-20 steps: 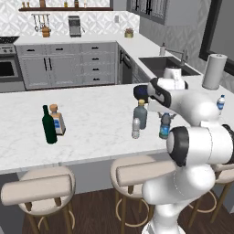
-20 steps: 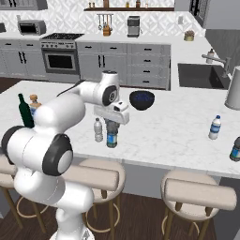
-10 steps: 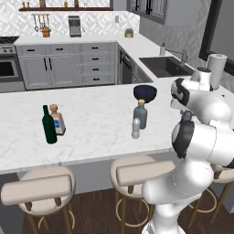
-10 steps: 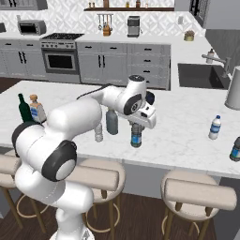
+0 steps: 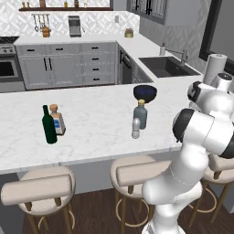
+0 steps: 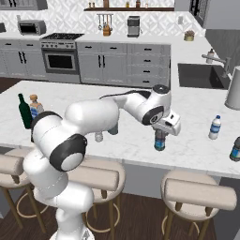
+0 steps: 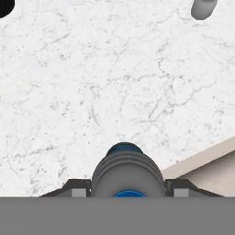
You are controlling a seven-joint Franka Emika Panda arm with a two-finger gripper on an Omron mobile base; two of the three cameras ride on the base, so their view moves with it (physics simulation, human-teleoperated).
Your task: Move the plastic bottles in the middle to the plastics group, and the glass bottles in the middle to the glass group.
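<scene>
My gripper (image 6: 160,135) is shut on the bluish plastic bottle (image 6: 160,142), upright and low over the counter near its front edge. From above, the bottle (image 7: 127,170) sits between my fingertips. The short pale plastic bottle (image 5: 135,128) stands in the middle beside the squat grey glass bottle (image 5: 140,114) with its tan stopper. The pale bottle (image 6: 99,136) is to my gripper's left. To the right stands the plastics group's blue-banded water bottle (image 6: 214,127). The glass group, a green wine bottle (image 5: 49,125) and a corked clear bottle (image 5: 57,120), stands far left.
A black bowl (image 5: 145,93) sits behind the middle bottles. A white paper towel roll (image 6: 233,89) stands at the far right, beside the sink (image 6: 200,76). Another dark bluish bottle (image 6: 236,150) is at the right edge. Stools (image 6: 199,193) line the counter's front.
My arm has swung to the right along the counter with the bluish bottle in its grip, away from the two middle bottles. The other bottles have stayed put.
</scene>
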